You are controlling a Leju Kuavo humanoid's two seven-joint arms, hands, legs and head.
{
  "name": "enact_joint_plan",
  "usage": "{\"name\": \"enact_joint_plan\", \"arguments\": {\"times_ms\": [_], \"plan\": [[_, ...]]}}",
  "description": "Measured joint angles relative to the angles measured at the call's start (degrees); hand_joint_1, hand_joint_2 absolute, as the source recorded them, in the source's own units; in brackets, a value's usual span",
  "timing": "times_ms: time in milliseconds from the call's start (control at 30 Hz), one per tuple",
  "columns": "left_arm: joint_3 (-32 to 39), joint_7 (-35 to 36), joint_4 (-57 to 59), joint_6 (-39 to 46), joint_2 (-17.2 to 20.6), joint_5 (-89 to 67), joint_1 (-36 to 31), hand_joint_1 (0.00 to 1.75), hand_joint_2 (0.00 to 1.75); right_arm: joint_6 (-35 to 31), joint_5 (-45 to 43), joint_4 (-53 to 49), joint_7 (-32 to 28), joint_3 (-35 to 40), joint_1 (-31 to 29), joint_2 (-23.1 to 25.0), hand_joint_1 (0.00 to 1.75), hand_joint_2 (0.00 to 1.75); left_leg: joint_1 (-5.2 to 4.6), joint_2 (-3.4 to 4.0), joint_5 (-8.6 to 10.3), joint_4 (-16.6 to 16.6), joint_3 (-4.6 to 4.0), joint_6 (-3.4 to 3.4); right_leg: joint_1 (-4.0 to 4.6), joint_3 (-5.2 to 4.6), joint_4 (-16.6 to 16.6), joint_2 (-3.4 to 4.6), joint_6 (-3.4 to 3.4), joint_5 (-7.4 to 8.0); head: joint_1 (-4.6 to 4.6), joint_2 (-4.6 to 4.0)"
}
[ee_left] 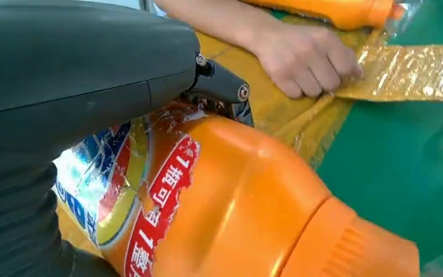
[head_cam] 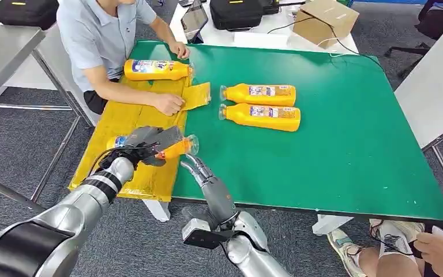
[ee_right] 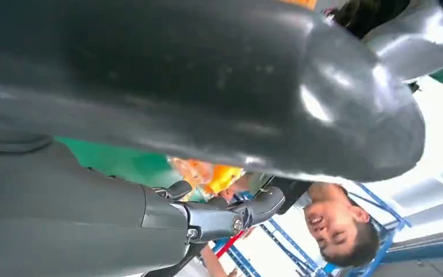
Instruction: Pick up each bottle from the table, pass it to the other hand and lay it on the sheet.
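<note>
My left hand (head_cam: 141, 144) grips an orange bottle (head_cam: 173, 148) over the near part of the yellow sheet (head_cam: 124, 121), its cap toward the green table. In the left wrist view the same bottle (ee_left: 225, 202) lies under my dark hand (ee_left: 63, 86). My right hand (head_cam: 205, 179) is open with nothing in it, just right of the held bottle's cap. Two more orange bottles (head_cam: 259, 94) (head_cam: 262, 116) lie side by side on the green table top (head_cam: 346, 133). Another bottle (head_cam: 156, 70) lies at the sheet's far end.
A person in a grey shirt (head_cam: 101, 34) sits at the table's left and presses a hand (head_cam: 167, 104) on the sheet. A cardboard box (head_cam: 325, 22) and black bags stand beyond the table. Another person's legs (head_cam: 380, 242) are at the near right.
</note>
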Motion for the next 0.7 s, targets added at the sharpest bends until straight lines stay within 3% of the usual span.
{"name": "enact_joint_plan", "arguments": {"times_ms": [100,133,167,200,333,367,700], "plan": [[-0.4,-0.2,0.5,0.1,-0.2,-0.3,0.3,1.66,1.75,0.4,-0.5,-0.5,0.0,0.3,0.9,0.0,0.0,0.0,0.0,0.0,0.0,0.0,0.05,0.0,0.0,0.06,0.0,0.0,0.0,0.0,0.02,0.0],[-0.6,-0.3,0.7,0.1,-0.4,-0.4,0.4,1.54,1.75,0.4,-0.6,-0.7,0.0,0.4,1.0,0.0,0.0,0.0,0.0,0.0,0.0,0.0,0.08,0.0,0.0,0.09,0.0,0.0,-0.01,-0.01,0.0,0.0],[-0.7,-0.4,0.9,0.0,-0.5,-0.5,0.5,1.17,1.75,0.5,-0.7,-0.8,0.0,0.5,1.2,0.0,0.0,0.0,0.0,-0.02,0.0,0.0,0.12,0.0,-0.01,0.14,0.0,-0.01,-0.01,-0.02,0.0,0.0],[-0.8,-0.5,1.0,-0.1,-0.7,-0.5,0.5,0.37,1.75,0.5,-0.7,-0.8,0.0,0.5,1.2,0.0,0.0,0.0,0.0,-0.02,-0.01,0.0,0.15,0.0,-0.01,0.17,0.0,-0.01,-0.01,-0.02,0.0,0.0],[-1.0,-1.0,1.2,-1.3,-1.2,-0.5,0.6,0.37,1.75,0.5,-1.0,-0.8,0.0,0.5,1.2,0.0,0.0,0.0,-0.02,-0.06,-0.01,0.0,0.27,0.0,-0.03,0.31,0.0,-0.04,-0.01,-0.02,0.0,0.0],[-1.0,-1.3,1.4,-1.8,-1.5,-0.5,0.8,0.0,1.75,0.5,-1.0,-0.8,0.0,0.5,1.2,0.0,0.0,0.0,-0.02,-0.05,-0.01,0.0,0.28,0.0,-0.02,0.32,0.0,-0.04,-0.01,-0.02,0.02,0.0],[0.3,-4.7,1.6,-6.7,-2.9,4.0,2.3,0.0,1.75,0.2,-1.9,-0.5,-0.9,0.5,1.4,0.0,0.0,0.0,-0.01,-0.05,0.0,0.0,0.28,0.0,0.0,0.3,0.0,-0.05,-0.01,-0.01,0.0,0.0]]}}
